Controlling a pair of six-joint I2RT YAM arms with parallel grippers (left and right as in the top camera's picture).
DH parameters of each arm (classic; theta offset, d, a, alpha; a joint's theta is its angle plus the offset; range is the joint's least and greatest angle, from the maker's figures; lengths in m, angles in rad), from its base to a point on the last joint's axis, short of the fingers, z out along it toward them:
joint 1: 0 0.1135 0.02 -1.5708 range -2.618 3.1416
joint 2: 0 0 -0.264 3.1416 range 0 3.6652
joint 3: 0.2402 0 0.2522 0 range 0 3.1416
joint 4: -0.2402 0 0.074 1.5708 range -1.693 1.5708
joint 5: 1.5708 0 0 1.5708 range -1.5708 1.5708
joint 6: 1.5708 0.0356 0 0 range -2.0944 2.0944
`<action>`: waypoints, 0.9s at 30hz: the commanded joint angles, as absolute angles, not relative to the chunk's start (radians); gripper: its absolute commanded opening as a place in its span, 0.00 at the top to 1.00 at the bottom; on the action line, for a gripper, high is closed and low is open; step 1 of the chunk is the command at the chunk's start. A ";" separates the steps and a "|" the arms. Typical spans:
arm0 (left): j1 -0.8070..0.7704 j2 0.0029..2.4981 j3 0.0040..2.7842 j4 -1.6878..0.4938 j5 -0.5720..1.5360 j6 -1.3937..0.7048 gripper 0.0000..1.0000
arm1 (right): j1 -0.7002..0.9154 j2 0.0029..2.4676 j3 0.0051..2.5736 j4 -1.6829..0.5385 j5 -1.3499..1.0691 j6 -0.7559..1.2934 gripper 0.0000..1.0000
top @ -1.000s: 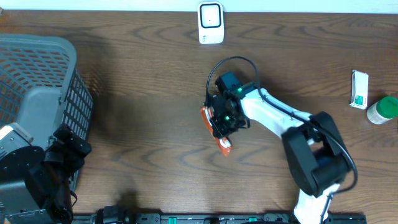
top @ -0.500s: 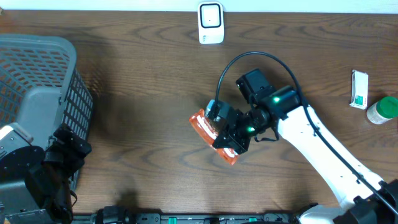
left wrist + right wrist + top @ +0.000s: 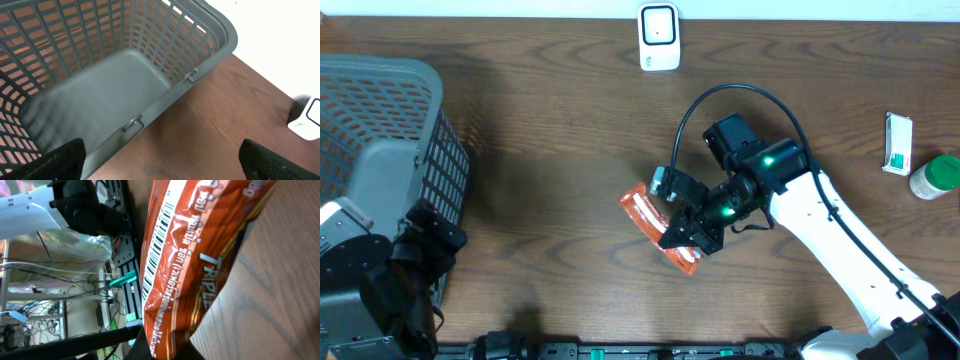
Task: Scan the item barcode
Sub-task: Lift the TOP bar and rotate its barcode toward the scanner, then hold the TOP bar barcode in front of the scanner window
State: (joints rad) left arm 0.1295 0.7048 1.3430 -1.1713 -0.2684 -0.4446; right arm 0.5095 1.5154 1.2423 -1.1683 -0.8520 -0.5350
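The right pincer (image 3: pixel 682 238) was clamped shut on the middle of the orange snack packet (image 3: pixel 650 220), just right of the middle of the overhead frame. The packet stretched out on both sides of the pincer over the desk (image 3: pixel 540 150); whether it touched the wood could not be told. In the right wrist view the packet filled the centre of the frame, and a barcode (image 3: pixel 155 250) ran along its left edge beside white print.

The white scanner (image 3: pixel 659 37) stood at the top centre of the overhead frame, well apart from the packet. A small white and green box (image 3: pixel 898 143) and a green-capped bottle (image 3: pixel 936 176) sat near each other at the right edge.

The left pincer (image 3: pixel 162 165) was spread wide with nothing between its fingers. It hung at the lower left of the overhead frame, beside the grey mesh basket (image 3: pixel 450 160). Its own camera looked into the basket's bare interior, with the scanner at the right edge of that view.
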 commanded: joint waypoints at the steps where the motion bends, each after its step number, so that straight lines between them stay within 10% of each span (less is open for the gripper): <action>1: 0.134 0.704 1.345 -1.174 -0.282 -0.440 0.02 | 0.487 1.507 1.250 -1.175 -0.892 -0.559 0.99; 16: 0.134 0.704 1.345 -1.174 -0.282 -0.440 0.02 | 0.485 1.593 1.250 -0.638 -0.169 -0.012 0.99; 27: 0.134 0.704 1.345 -1.174 -0.282 -0.440 0.02 | 0.485 1.916 1.512 -0.437 0.313 -0.073 0.99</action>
